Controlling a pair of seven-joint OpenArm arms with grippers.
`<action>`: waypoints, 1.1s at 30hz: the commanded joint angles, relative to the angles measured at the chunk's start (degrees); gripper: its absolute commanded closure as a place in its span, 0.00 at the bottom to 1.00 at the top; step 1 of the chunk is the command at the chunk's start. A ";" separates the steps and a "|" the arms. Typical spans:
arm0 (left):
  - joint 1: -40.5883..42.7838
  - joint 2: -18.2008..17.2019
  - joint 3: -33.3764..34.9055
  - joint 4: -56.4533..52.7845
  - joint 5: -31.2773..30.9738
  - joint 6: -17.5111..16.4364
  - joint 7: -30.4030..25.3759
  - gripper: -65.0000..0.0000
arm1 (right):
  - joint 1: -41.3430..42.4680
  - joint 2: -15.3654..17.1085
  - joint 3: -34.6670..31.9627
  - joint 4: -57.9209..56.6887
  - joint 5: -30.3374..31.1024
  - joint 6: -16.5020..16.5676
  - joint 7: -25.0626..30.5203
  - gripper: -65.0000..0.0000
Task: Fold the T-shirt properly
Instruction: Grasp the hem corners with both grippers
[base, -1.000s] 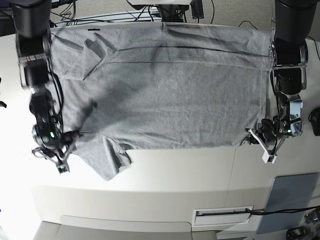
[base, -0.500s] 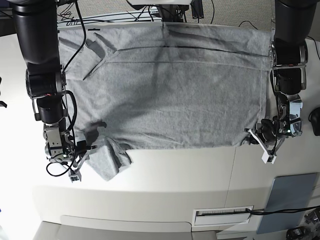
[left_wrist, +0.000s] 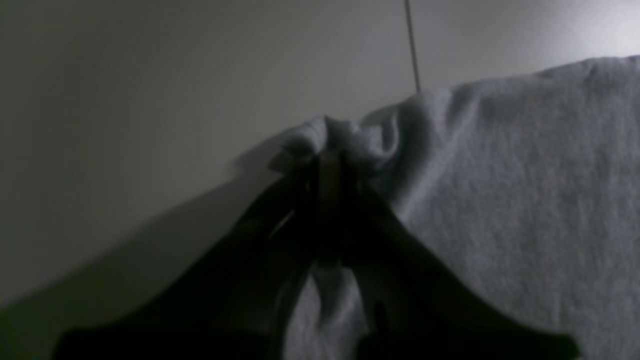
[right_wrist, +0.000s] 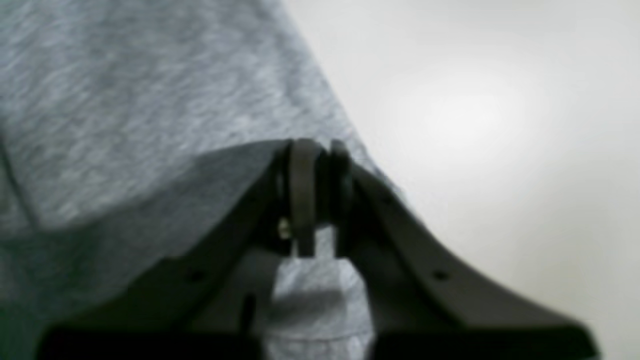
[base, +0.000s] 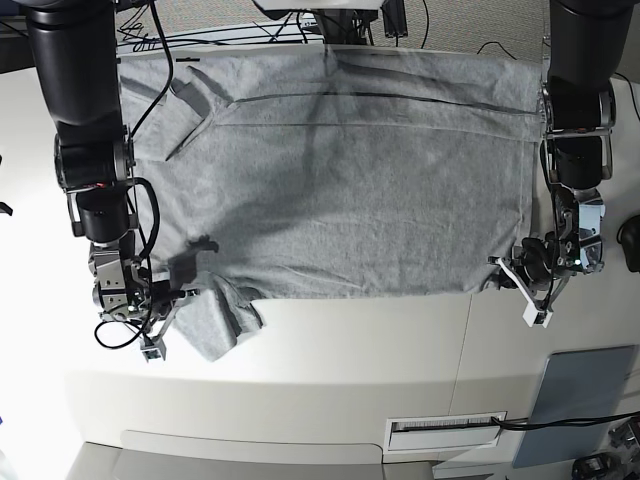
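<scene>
no readable text, labels, brands or numbers anywhere

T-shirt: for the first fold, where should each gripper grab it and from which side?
Grip the T-shirt at the two corners of its near edge, coming in from the table side. It lies flat, so only edges offer a pinch. The left gripper already pinches the hem corner; the right gripper is still closing on the sleeve.

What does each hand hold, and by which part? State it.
Only the left hand holds the T-shirt. The left hand pinches a bunched bottom-hem corner; the right hand holds nothing yet, still closing on cloth at the sleeve edge.
</scene>
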 joint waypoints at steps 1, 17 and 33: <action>-0.76 -0.48 0.13 0.20 0.90 -0.02 1.62 1.00 | -0.85 0.35 -0.13 -0.63 -1.07 0.22 -3.39 0.97; -0.66 -0.50 0.13 0.20 0.90 -0.02 1.84 1.00 | 5.40 2.08 -0.11 2.12 -1.27 0.17 2.45 0.55; -0.31 -0.48 0.13 0.20 0.87 -0.04 2.58 1.00 | -0.81 2.86 -0.11 2.01 3.21 4.11 0.13 0.58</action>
